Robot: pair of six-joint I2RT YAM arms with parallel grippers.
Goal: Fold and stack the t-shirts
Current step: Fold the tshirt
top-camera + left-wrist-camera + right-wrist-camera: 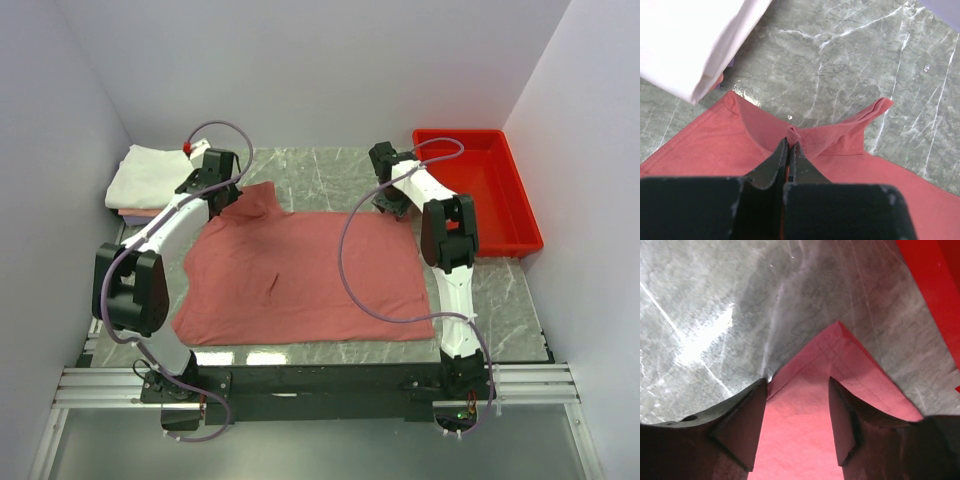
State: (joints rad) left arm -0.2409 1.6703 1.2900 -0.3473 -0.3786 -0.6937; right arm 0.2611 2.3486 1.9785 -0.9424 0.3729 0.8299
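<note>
The jaws of the left gripper [789, 143] are pressed together, and a small raised fold of the salmon-red t-shirt [300, 280] is pinched between their tips, at what appears to be the neckline edge. The jaws of the right gripper [797, 384] are held apart. A pointed corner of the same shirt lies flat between them, and no grip on the cloth can be seen.

The salmon-red t-shirt is spread over the middle of the grey marbled table [320, 172]. Most of it lies flat, with a dark crease seen near its centre. Its far-left part is drawn up into a peak where the left gripper holds it, and a loose flap of cloth is seen just to the right of that peak. The right gripper is placed at the shirt's far-right corner.

A folded white t-shirt [150, 173] is stacked beyond the shirt's far-left corner, close to it but not touching it. A pale pink t-shirt [138, 212] shows at the stack's near edge underneath. A red tray [528, 228] is set on the table to the right of the shirt's far-right corner, apart from the cloth.
</note>
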